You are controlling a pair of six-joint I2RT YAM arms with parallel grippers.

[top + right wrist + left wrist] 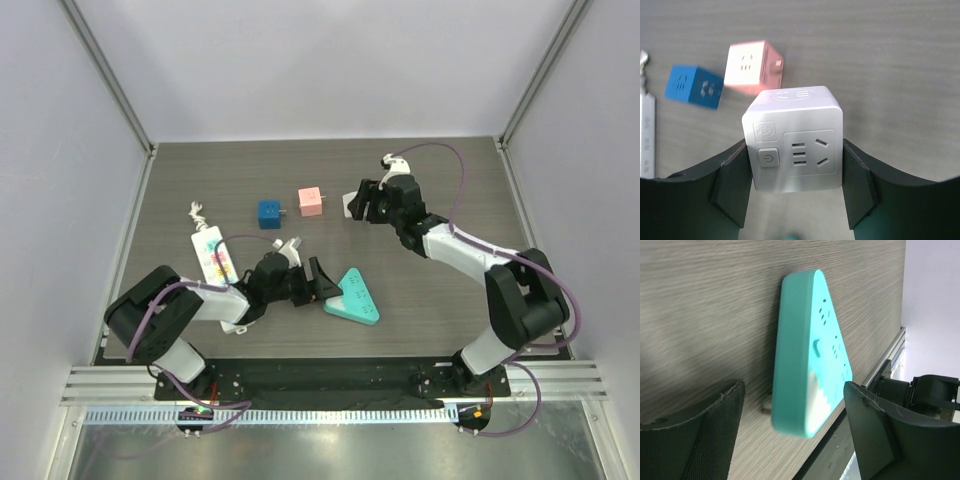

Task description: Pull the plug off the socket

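A white cube plug with a power button sits between the fingers of my right gripper, which is shut on its two sides. In the top view this gripper holds the cube at mid-table, right of centre. A teal triangular socket block lies flat near the front. My left gripper is open just left of it. In the left wrist view the teal block has one corner between the spread fingers, with a gap on each side. The plug is off the teal block.
A pink cube socket and a blue cube socket stand left of the white cube; both show in the right wrist view, pink and blue. A white power strip lies at the left. The table's front rail is close in front of the teal block.
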